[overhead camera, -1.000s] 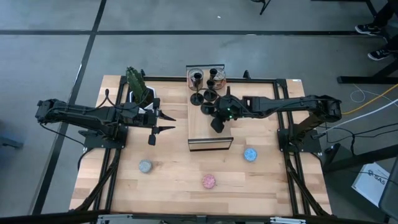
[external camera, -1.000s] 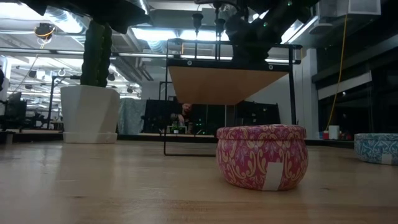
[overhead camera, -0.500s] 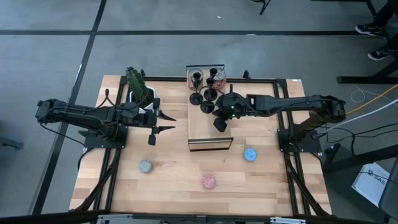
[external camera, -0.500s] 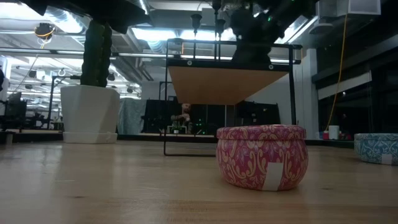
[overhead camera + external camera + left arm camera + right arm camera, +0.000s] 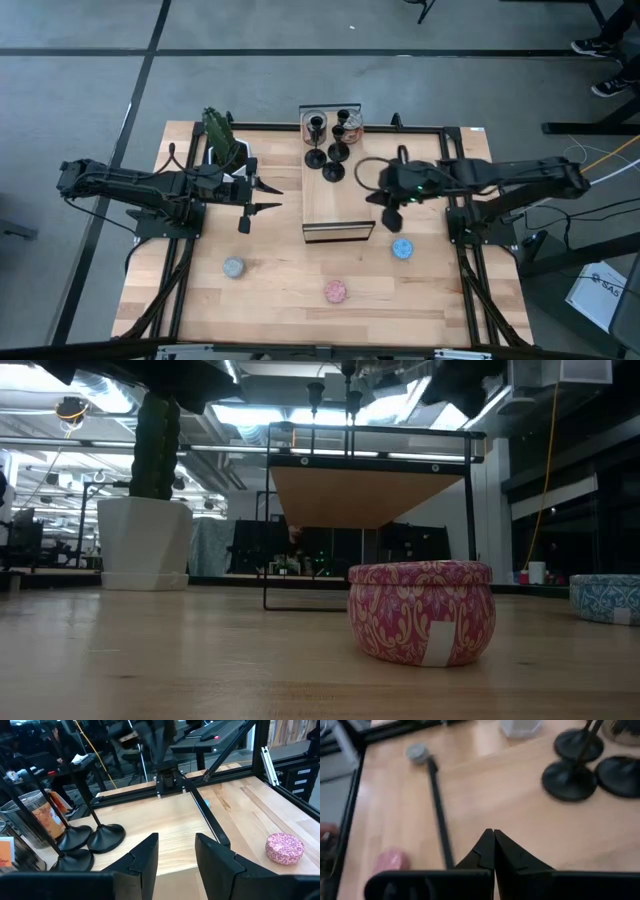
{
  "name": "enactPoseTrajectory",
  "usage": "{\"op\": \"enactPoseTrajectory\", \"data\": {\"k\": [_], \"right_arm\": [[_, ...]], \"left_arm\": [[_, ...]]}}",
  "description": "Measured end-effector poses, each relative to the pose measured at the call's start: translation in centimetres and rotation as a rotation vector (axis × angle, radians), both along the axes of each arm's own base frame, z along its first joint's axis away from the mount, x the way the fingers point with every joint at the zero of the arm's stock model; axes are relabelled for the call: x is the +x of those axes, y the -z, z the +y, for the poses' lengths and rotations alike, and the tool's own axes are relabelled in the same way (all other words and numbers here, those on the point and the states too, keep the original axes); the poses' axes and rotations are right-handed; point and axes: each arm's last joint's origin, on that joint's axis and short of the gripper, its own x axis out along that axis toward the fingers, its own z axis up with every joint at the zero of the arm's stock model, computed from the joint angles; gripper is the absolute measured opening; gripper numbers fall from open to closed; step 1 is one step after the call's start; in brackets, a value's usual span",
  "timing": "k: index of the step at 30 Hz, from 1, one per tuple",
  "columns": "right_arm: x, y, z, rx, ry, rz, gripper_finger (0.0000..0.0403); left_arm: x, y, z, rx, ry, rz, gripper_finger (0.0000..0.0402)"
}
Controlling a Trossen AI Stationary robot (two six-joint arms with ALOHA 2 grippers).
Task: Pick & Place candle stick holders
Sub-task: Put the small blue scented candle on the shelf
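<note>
Right gripper (image 5: 391, 216) has pulled back off the raised shelf (image 5: 345, 215) to just past its right edge, fingers pressed together, holding nothing. Near table edge: pink tin (image 5: 335, 291), grey tin (image 5: 233, 267), blue tin (image 5: 402, 248). Left gripper (image 5: 266, 197) hovers left of the shelf, fingers narrowly apart, empty. Candle stick holders (image 5: 333, 172) stand clustered at the shelf's far end.

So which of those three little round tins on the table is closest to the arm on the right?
The blue tin: it lies just in front of the right gripper, while the pink tin and grey tin lie farther left.
</note>
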Motion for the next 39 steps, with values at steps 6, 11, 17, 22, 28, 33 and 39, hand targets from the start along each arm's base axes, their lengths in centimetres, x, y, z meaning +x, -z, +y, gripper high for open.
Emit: {"op": "enactPoseTrajectory", "data": {"k": [6, 11, 17, 22, 28, 33, 39], "right_arm": [[-2.7, -1.3, 1.9, 0.048, -0.059, -0.012, 0.0], [-4.8, -1.3, 3.8, 0.1, -0.107, 0.062, 0.0], [-7.0, -0.4, 6.6, 0.163, -0.166, 0.22, 0.0], [-8.7, -0.1, 8.8, 0.25, -0.164, 0.294, 0.0], [-10.2, 0.0, 10.5, 0.309, -0.11, 0.317, 0.0], [-10.7, 0.0, 11.0, 0.369, -0.067, 0.335, 0.0], [-10.7, -0.1, 11.3, 0.402, -0.133, 0.369, 0.0]], "left_arm": [[0.0, 0.0, 0.0, 0.0, 0.0, 0.0, 0.0123], [0.0, 0.0, 0.0, 0.0, 0.0, 0.0, 0.0124], [0.0, 0.0, 0.0, 0.0, 0.0, 0.0, 0.0123], [0.0, 0.0, 0.0, 0.0, 0.0, -0.001, 0.0124], [0.0, 0.0, 0.0, 0.0, 0.0, -0.001, 0.0123], [0.0, 0.0, 0.0, 0.0, 0.0, -0.001, 0.0124], [0.0, 0.0, 0.0, 0.0, 0.0, -0.001, 0.0123]]}}
